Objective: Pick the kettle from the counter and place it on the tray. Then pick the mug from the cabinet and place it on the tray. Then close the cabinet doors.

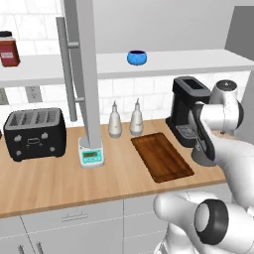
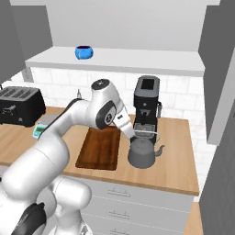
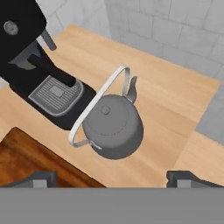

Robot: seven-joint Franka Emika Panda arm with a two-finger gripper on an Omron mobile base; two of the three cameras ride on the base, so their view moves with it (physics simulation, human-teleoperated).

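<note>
Kettle sits on the worktop right of the tray, under my wide-spread fingers. Its thin arched handle could slip sideways if I close off-centre.

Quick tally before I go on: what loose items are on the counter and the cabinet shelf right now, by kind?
Kettle: 1
Tray: 1
Mug: 1
Pale bottles: 2
Coffee machine: 1
Toaster: 1
Small scale: 1
Red jar: 1
Total: 9
</note>
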